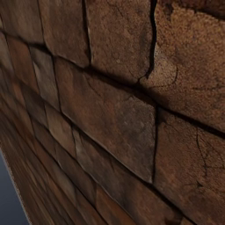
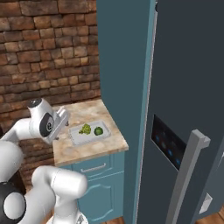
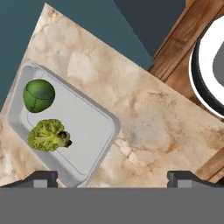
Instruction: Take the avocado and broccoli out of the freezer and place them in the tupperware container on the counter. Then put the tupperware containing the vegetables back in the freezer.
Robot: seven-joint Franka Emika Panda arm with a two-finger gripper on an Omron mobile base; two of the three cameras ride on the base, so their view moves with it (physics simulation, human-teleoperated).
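Note:
The tupperware container (image 3: 89, 127) lies on the beige marbled counter (image 3: 153, 122) and holds both vegetables. Inside it, the dark green avocado (image 3: 38, 95) sits beside the lumpy yellow-green broccoli (image 3: 48, 134). My gripper (image 3: 114, 179) hangs above the counter with its jaws wide open and nothing between them; one fingertip (image 3: 41, 178) is over the tray's near edge. In the right base view the gripper (image 2: 64, 119) hovers just left of the tupperware container (image 2: 78, 138), which holds the broccoli (image 2: 85, 129) and avocado (image 2: 98, 130). The dark slate freezer (image 2: 188, 87) stands to the right, with its door open.
A tall teal panel (image 2: 122, 65) separates the counter (image 2: 87, 149) from the freezer, whose grey bar handle (image 2: 186, 175) sticks out low on the right. A brick wall (image 2: 48, 52) backs the counter, and brick (image 1: 114, 110) also stands close in front of the left base camera. Wooden floor (image 3: 183, 57) lies beyond the counter edge.

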